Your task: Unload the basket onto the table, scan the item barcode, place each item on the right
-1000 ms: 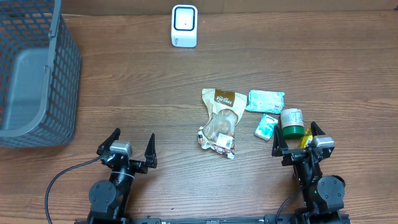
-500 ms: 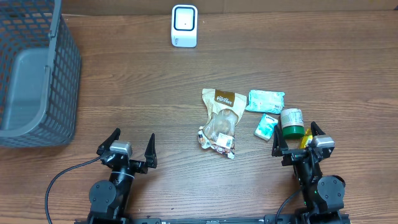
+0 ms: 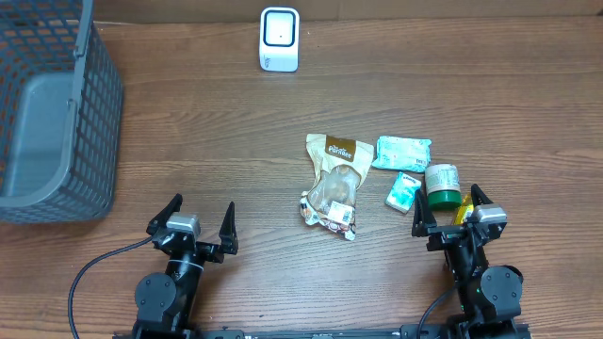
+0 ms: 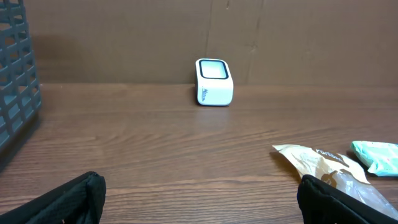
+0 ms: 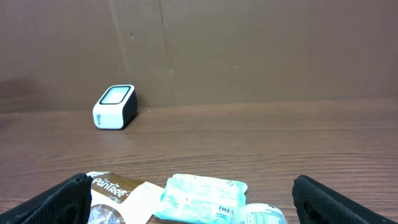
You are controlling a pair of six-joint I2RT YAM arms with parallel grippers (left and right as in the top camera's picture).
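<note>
Overhead top-down; both wrist cams low, fwd-facing, all sharing scanner (image 3: 280, 40).

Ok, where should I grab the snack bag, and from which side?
Probably by the flat brown header at its far end, coming from above. The bag lies flat, its middle bulges, and the teal pack sits close on its right.

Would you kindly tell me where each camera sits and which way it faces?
Overhead: above the table, looking straight down at scanner, basket, snack bag; the open left hand and right hand at the bottom.
Left wrist: low, facing across the table toward the scanner; its fingers in the bottom corners.
Right wrist: the same, from the right; its fingers likewise.
Shared: every view shows scanner and snack bag.
</note>
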